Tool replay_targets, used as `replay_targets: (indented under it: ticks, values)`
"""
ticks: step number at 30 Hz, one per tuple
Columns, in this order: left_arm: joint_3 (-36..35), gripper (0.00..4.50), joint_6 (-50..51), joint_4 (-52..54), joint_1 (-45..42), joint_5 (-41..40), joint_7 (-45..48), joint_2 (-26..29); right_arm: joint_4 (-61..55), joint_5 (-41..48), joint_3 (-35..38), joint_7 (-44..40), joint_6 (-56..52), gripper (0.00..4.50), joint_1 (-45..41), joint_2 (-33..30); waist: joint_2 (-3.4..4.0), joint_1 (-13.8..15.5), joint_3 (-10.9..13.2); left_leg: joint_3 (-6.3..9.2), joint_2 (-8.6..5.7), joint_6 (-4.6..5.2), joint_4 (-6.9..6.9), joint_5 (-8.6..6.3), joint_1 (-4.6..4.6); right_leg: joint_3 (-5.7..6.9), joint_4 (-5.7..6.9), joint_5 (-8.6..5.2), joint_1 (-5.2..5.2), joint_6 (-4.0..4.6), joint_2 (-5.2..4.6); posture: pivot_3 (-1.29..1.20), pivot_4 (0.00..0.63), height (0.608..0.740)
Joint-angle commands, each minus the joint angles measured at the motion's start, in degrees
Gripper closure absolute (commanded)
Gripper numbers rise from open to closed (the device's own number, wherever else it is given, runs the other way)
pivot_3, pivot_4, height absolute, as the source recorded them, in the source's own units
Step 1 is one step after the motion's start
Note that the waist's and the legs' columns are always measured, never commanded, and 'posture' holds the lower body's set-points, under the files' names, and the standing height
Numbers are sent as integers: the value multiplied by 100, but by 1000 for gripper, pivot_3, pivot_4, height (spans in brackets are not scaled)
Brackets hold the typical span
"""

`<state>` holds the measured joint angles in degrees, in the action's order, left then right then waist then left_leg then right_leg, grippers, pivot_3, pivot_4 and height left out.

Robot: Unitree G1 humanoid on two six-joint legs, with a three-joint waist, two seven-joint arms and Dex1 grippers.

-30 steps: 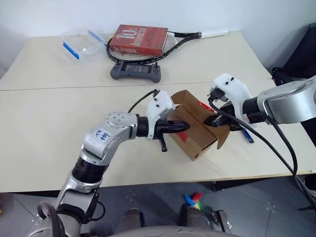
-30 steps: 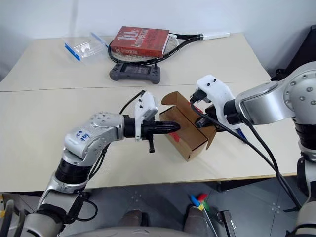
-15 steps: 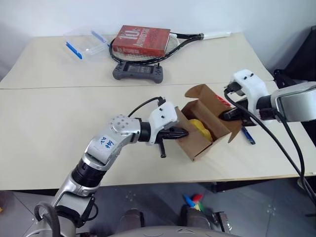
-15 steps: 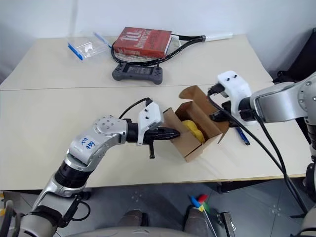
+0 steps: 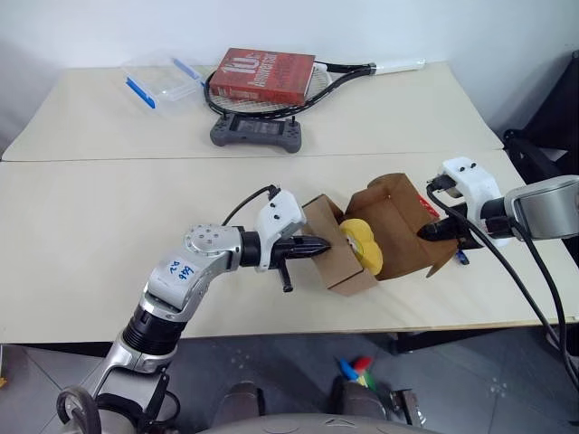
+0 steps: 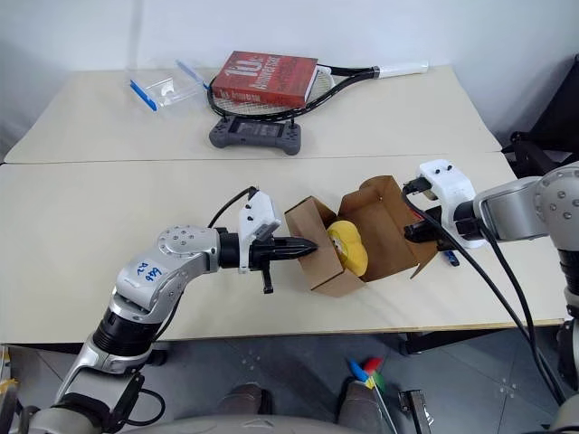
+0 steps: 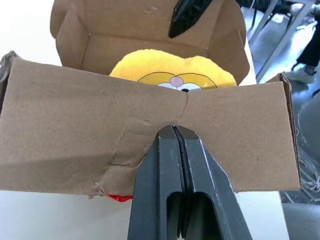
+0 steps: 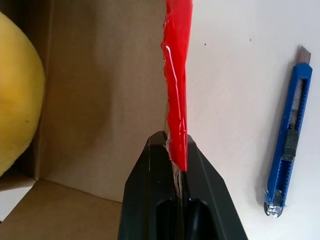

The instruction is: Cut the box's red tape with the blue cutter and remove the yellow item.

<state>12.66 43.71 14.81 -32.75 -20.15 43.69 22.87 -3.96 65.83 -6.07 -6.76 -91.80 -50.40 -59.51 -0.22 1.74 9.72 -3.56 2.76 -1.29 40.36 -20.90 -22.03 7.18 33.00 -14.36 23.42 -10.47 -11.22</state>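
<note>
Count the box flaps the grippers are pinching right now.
1. The left gripper is shut on nothing, its tips against the box's left side wall. The right gripper is shut on the opposite flap, the one bearing the red tape. Other flaps stand free.

Large white "10" with smaller "Anniversary" on the red book (image 5: pixel 266 74) cover. Blue handwritten marks, unreadable, on a white sticker (image 5: pixel 179 270) on the left arm.

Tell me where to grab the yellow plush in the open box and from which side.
Grip the yellow plush by its rounded upper bulge, which rises above the box walls, coming down from above: the taped flap is pulled open, pinched by the right claw, so the top is clear.
</note>
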Motion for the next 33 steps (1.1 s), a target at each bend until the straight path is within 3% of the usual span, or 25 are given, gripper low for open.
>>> replay_targets:
  ticks: [1, 7, 13, 16, 20, 24, 27, 30, 33]
  values:
    - [-223, 4500, 541, -307, 329, 7, -219, 253, -383, 49, 382, -34, -70, 4475, 197, 278, 0, -22, 0, 0, 0, 0, 0, 1, 1, 0, 2, 1, 0, 1, 0, 0, 150, 740]
    - [-433, 4500, 788, -184, 418, -198, -127, 627, -673, 184, 790, 291, -70, 4475, 482, 679, 10, -23, 3, -7, 0, 0, 0, 5, 5, -9, 10, 1, 5, 2, 0, 0, 150, 740]
    - [-450, 4500, 681, -403, 154, -131, -273, 547, -779, 238, 1089, 681, -70, 4475, 606, 1055, 8, -10, 4, -5, 0, 1, -12, 1, -13, 0, 0, 2, 19, 1, 0, 0, 150, 740]
    - [-483, 4112, 776, -480, 16, -154, -314, 515, -821, 319, 1259, 867, -70, 3842, 742, 1201, 8, -36, 4, -5, 0, 0, -26, 1, -11, 4, -3, 2, 22, 1, 1, 0, 150, 740]
    - [-497, 2998, 823, -627, -82, -143, -146, 716, -893, 331, 1645, 1011, -70, 2467, 902, 1458, 8, -53, 4, -6, 0, 0, -31, 1, -11, 6, -5, 2, 23, 1, 1, 0, 150, 740]
    - [-948, 1753, 532, -1011, -117, -290, 190, 1053, -1505, 54, 2287, 32, 878, 1025, 1537, 1183, 8, -29, 5, -7, 0, 0, -30, 2, -10, 5, -4, 2, 24, 1, 1, 0, 150, 740]
    - [-1528, 786, 215, -1188, 143, -569, 785, 1608, -1960, -464, 2752, -1611, 2197, 3, 2409, 593, 6, -30, 7, -8, 0, -1, -34, 0, -12, 5, -10, 2, 25, 0, 1, 0, 150, 740]
    - [-1839, 21, -29, -1289, 415, -690, 1170, 1997, -1918, -817, 2974, -2481, 3008, 0, 2903, 357, 6, -42, 7, -12, 0, -1, -41, -2, -7, 6, -13, 2, 25, 0, 1, 0, 150, 740]
    - [-2676, 21, -337, -1376, 1333, -902, 1912, 2723, -1633, -1418, 3508, -4022, 4579, 0, 3522, 324, 6, -86, 9, -18, 0, -1, -41, -2, 0, 3, -12, 2, 24, 0, 1, 0, 150, 740]
